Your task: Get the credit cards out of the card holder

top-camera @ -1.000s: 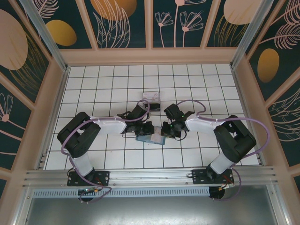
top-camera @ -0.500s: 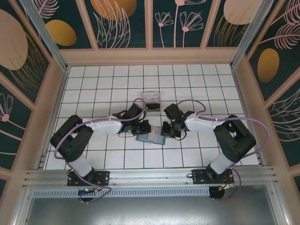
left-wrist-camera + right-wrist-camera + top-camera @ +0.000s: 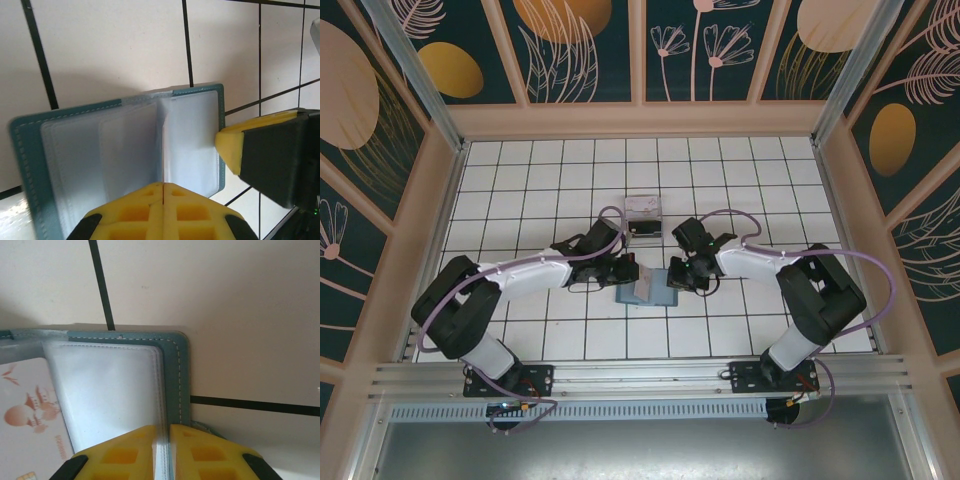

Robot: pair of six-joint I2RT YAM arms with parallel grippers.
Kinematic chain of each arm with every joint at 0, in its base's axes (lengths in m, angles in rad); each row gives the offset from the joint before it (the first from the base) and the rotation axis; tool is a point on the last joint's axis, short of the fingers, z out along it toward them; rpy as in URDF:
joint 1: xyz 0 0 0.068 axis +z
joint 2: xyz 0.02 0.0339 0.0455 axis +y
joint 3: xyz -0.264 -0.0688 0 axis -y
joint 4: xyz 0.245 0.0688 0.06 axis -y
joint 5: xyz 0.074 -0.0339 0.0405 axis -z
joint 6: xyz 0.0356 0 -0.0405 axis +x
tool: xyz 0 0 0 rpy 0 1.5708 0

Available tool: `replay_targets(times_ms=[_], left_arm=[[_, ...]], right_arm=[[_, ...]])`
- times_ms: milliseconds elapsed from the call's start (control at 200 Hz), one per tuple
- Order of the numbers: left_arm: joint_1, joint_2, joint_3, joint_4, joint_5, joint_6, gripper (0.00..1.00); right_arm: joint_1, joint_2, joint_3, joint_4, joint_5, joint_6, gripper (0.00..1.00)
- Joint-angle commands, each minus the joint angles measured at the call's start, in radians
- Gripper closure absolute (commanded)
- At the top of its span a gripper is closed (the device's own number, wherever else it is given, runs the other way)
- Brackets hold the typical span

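Open teal card holder (image 3: 648, 290) flat on the surface (image 3: 540, 190), long axis 9 to 3 o'clock. Left tool (image 3: 162, 192) pressed together on the pink card; right tool (image 3: 164, 440) pinching the holder's 3 o'clock edge. Pink card (image 3: 27, 415) drawn up at right tool's 9 o'clock.

In the right wrist view the wallet (image 3: 172, 375) is cut off at the left edge, and its near edge is hidden behind the right gripper (image 3: 164, 432). The pale card (image 3: 30, 410) at the wallet's left end runs off the frame, its orange print too blurred to read. In the left wrist view the left gripper (image 3: 164, 186) hides the wallet's near edge. What the wallet's cloudy sleeves (image 3: 120, 145) hold cannot be told.
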Motion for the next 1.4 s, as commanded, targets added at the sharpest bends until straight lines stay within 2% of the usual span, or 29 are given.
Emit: replay_targets(times_ms=[0, 165, 305, 440, 550, 711, 1016, 1196, 1396], left_arm=[[0.007, -0.040, 0.045, -0.096, -0.051, 0.075, 0.97], [0.007, -0.046, 0.130, -0.230, -0.133, 0.207, 1.00], [0.008, -0.069, 0.198, -0.280, -0.166, 0.354, 1.00], [0.008, -0.059, 0.280, -0.339, -0.174, 0.556, 1.00], [0.008, -0.009, 0.396, -0.432, -0.255, 0.725, 1.00], [0.006, 0.047, 0.516, -0.508, -0.317, 0.968, 1.00], [0.008, 0.109, 0.615, -0.537, -0.327, 1.401, 1.00], [0.048, 0.195, 0.736, -0.551, -0.314, 1.529, 1.00], [0.081, 0.356, 0.967, -0.679, -0.269, 1.651, 1.00]], right_arm=[[-0.011, 0.015, 0.015, -0.058, 0.057, -0.020, 0.83], [-0.011, 0.009, 0.032, -0.070, 0.060, -0.026, 0.83], [-0.011, 0.000, 0.049, -0.084, 0.066, -0.032, 0.83], [-0.012, -0.019, 0.067, -0.099, 0.074, -0.032, 0.83], [-0.014, -0.038, 0.086, -0.117, 0.081, -0.035, 0.83], [-0.020, -0.080, 0.108, -0.154, 0.099, -0.042, 0.83], [-0.059, -0.175, 0.102, -0.196, 0.128, -0.045, 0.82], [-0.084, -0.229, 0.079, -0.215, 0.140, -0.037, 0.82], [-0.111, -0.284, 0.054, -0.235, 0.145, -0.027, 0.82]])
